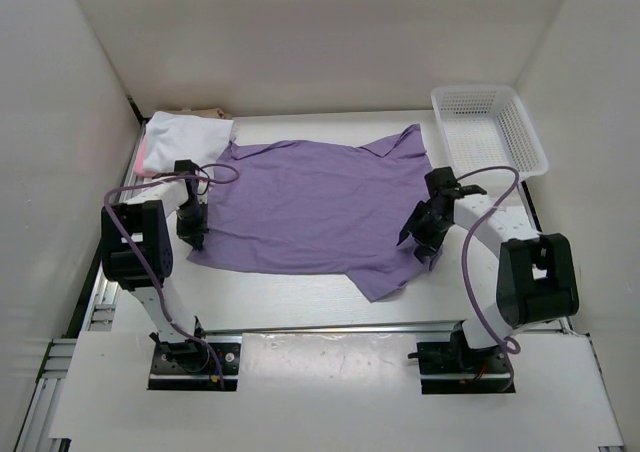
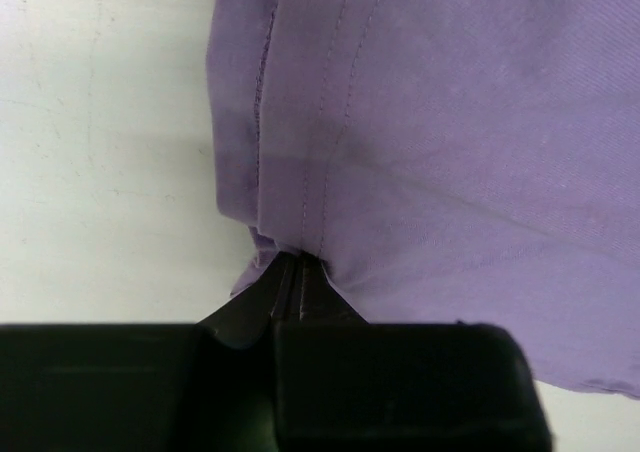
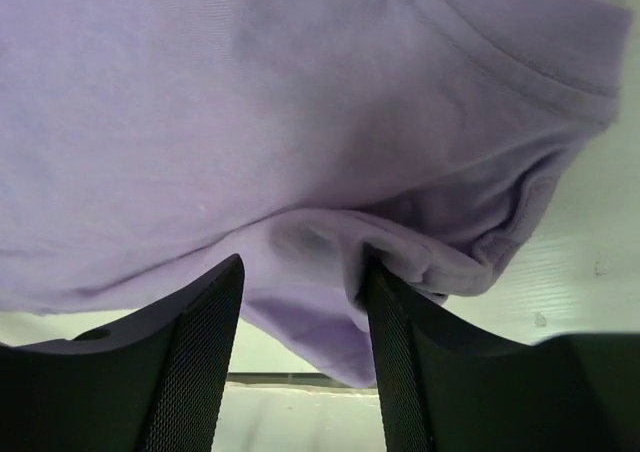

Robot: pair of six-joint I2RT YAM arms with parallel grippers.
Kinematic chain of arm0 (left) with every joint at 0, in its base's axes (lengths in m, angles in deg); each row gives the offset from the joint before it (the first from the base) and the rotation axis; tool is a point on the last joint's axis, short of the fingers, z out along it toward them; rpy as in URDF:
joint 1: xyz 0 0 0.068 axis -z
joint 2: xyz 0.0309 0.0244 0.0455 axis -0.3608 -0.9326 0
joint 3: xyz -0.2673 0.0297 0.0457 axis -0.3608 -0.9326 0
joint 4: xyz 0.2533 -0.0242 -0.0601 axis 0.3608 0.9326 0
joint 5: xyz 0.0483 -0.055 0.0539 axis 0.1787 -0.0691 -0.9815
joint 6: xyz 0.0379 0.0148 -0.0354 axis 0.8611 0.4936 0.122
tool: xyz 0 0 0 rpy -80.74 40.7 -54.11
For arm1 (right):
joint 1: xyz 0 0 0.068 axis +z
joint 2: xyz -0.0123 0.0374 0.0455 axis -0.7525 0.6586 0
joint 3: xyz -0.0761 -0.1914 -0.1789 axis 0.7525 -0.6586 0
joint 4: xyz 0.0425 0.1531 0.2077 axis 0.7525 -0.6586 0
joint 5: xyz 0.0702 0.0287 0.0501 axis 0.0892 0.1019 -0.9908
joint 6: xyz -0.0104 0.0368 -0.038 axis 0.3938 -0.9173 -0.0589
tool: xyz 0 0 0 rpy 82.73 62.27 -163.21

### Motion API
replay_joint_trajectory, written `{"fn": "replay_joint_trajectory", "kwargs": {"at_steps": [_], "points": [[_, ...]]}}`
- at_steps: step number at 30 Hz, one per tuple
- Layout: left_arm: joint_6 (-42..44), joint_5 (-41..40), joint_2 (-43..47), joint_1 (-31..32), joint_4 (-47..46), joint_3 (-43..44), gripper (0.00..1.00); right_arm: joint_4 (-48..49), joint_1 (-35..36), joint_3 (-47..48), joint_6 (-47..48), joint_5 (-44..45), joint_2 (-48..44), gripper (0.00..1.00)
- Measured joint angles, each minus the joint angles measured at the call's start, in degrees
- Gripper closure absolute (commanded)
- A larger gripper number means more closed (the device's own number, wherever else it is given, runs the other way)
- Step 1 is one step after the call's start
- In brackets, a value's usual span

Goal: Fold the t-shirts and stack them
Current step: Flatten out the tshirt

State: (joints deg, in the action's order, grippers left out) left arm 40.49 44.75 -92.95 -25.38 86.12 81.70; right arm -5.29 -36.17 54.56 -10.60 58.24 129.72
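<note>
Arms (image 1: 135, 242) bent low, jaws at lavender shirt (image 1: 310, 207)

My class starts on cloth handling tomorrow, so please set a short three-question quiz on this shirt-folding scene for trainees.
1. True or false: the lavender shirt is already folded.
2. What stands in the far right corner of the table? A) a white mesh basket B) a folded shirt C) a robot base
3. Short answer: which part of the lavender shirt is pinched in the jaws of the left gripper?

Key: 1. False, it lies spread out flat. 2. A. 3. Its stitched hem, at the shirt's left edge.
</note>
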Motion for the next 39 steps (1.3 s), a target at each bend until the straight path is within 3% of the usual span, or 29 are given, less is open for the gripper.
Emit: {"fn": "replay_joint_trajectory", "kwargs": {"at_steps": [4, 11, 14, 20, 24, 30, 33, 37, 39], "points": [[-0.02, -0.02, 0.0, 0.09, 0.0, 0.0, 0.9, -0.72, 1.05, 1.49, 5.51, 2.78, -3.63, 0.45], [-0.07, 0.0, 0.0, 0.09, 0.02, 0.0, 0.9, -7.1, 2.73, -1.77, 7.1, 10.47, -21.68, 0.44], [-0.07, -0.04, 0.0, 0.09, 0.02, 0.0, 0.9, -7.19, 2.82, -9.46, 2.49, 7.04, -26.47, 0.42], [-0.07, -0.09, 0.0, 0.09, 0.0, -0.07, 0.9, 0.72, 8.15, -25.29, -18.12, -0.92, -28.04, 0.42], [-0.07, -0.26, 0.55, 0.09, -0.39, -0.81, 0.9, 4.48, 12.83, -25.16, -27.89, 0.85, -28.41, 0.41], [-0.07, -0.44, 1.42, 0.09, -0.57, -1.9, 0.9, 6.25, 14.08, -24.96, -36.65, 4.96, -29.16, 0.43], [-0.07, -0.48, 1.46, 0.09, -0.57, -1.95, 0.9, 6.54, 14.08, -26.05, -39.23, 5.7, -29.31, 0.53], [-0.07, -0.48, 2.12, 0.09, -0.74, -2.6, 0.9, 6.19, 14.08, -27.98, -40.3, 6.01, -28.46, 0.94], [-0.07, -0.55, 2.73, 0.09, -0.83, -3.37, 0.9, 5.14, 14.08, -28.09, -39.69, 6.03, -28.22, 1.0]]}}
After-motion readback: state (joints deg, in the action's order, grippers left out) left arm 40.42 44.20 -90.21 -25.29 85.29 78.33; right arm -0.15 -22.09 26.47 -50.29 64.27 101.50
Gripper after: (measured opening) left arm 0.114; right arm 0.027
